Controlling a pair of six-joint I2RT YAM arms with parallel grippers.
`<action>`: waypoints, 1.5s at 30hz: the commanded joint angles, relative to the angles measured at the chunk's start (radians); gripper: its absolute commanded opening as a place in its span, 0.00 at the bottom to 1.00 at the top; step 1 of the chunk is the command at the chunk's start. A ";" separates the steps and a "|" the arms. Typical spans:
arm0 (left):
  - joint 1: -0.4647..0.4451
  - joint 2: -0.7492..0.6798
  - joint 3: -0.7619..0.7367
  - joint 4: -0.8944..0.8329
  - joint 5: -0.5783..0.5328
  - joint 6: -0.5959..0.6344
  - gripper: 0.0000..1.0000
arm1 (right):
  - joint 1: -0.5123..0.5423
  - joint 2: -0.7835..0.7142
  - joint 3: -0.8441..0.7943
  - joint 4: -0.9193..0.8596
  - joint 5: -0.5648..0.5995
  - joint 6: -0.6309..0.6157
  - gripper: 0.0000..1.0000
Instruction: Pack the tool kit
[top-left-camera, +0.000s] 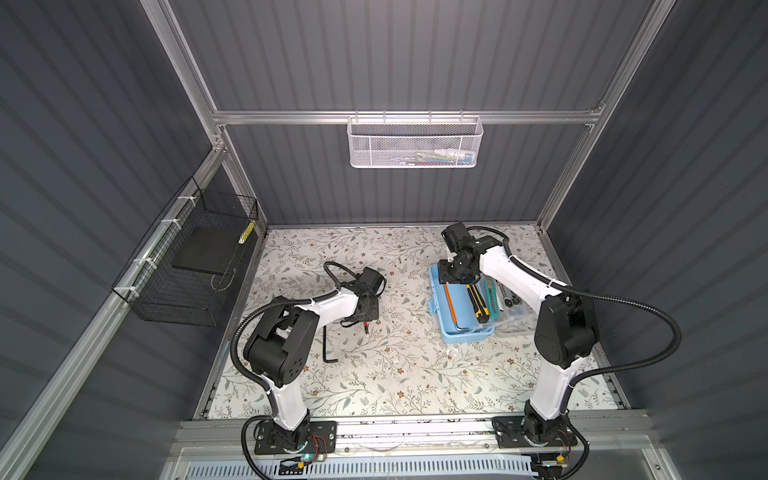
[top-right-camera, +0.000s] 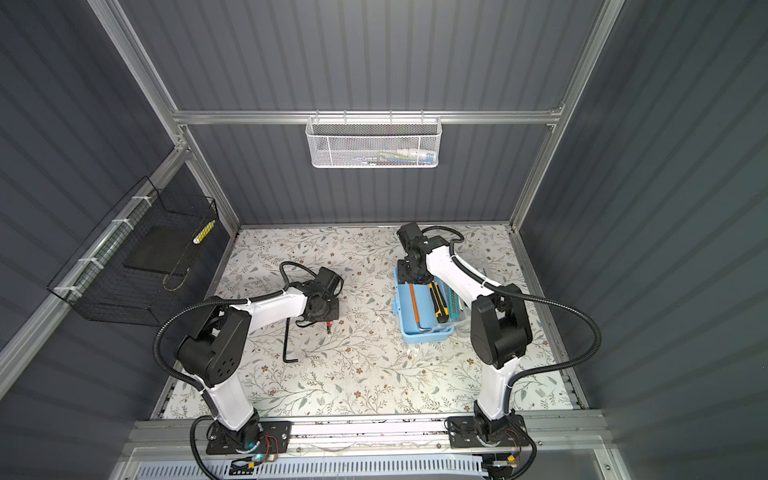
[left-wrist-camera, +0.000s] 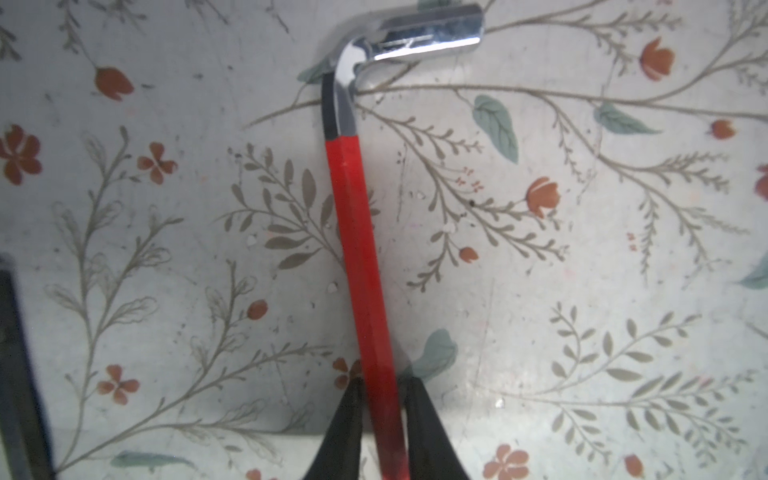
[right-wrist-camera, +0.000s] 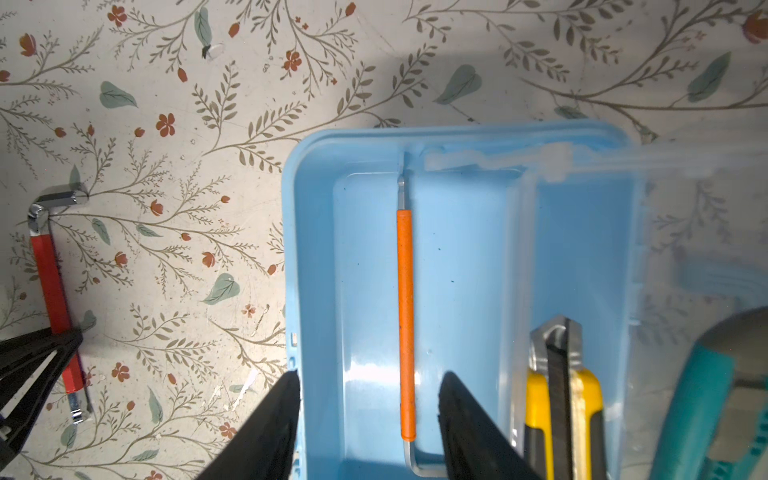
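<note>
The light blue box (top-left-camera: 465, 334) (top-right-camera: 424, 336) stands open at the right of the floral table. Inside lie an orange-sleeved hex key (right-wrist-camera: 405, 311) and a yellow utility knife (right-wrist-camera: 561, 395); a teal one (right-wrist-camera: 706, 395) lies in the open lid. My right gripper (right-wrist-camera: 368, 390) (top-left-camera: 453, 274) hangs open over the box's far end, one finger on each side of the orange key without touching it. My left gripper (left-wrist-camera: 384, 399) (top-left-camera: 365, 320) is shut on the red sleeve of a chrome hex key (left-wrist-camera: 357, 249) (right-wrist-camera: 50, 282) lying on the table. A black hex key (top-left-camera: 326, 349) (top-right-camera: 286, 345) lies near the left arm.
The box's clear lid (top-left-camera: 517, 322) lies open on its right side, with chrome tool parts (top-left-camera: 509, 299) there. A white mesh basket (top-left-camera: 415, 143) hangs on the back rail. A black wire basket (top-left-camera: 187, 266) hangs on the left wall.
</note>
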 joint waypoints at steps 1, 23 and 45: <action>0.007 0.022 -0.013 -0.012 0.061 0.017 0.07 | 0.006 -0.028 -0.024 0.007 0.009 0.017 0.56; -0.002 -0.181 -0.018 0.092 0.208 -0.061 0.00 | 0.026 -0.100 -0.119 0.217 -0.223 0.140 0.59; -0.127 -0.176 0.020 0.388 0.387 -0.145 0.00 | 0.082 -0.068 -0.159 0.424 -0.372 0.256 0.52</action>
